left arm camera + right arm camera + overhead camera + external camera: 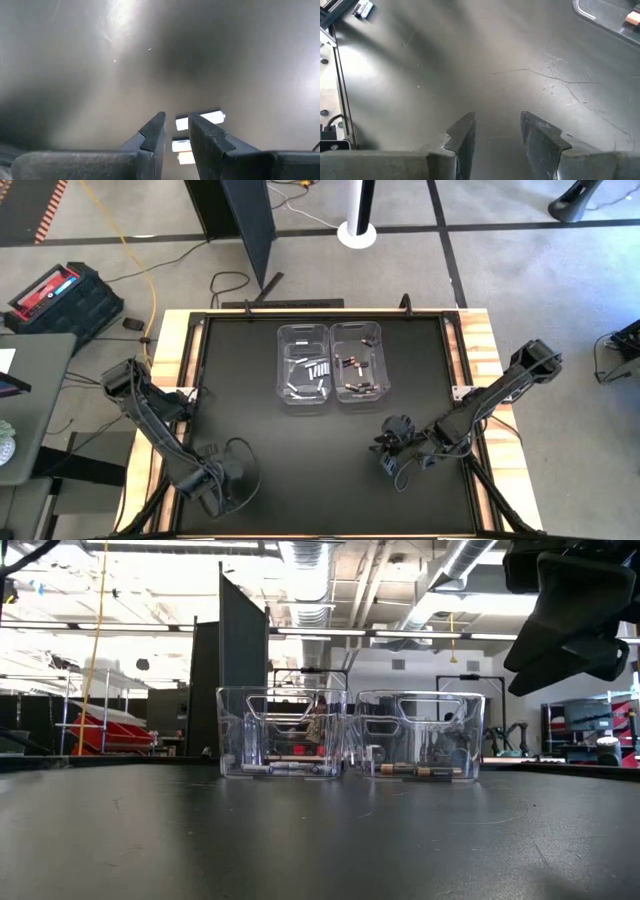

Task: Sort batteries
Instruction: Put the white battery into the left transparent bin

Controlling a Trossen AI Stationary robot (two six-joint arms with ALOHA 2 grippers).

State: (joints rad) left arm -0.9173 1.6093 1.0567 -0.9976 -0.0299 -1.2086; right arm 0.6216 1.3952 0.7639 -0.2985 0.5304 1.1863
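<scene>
High view: left gripper [222, 477] low, jaws slightly apart; right gripper [392, 452] hovering over table [300, 450], jaws apart, empty.

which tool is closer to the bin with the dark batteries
Right. The right tool sits just below that bin; the left tool is farther, at the table's lower left.

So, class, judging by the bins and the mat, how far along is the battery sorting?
Not done yet, it seems: silvery batteries lie in the left bin and the dark coppery batteries in the right bin. In hand: nothing; the left hand and the right hand are both open and empty above the black mat. Left: a few loose cells show on the mat.
</scene>
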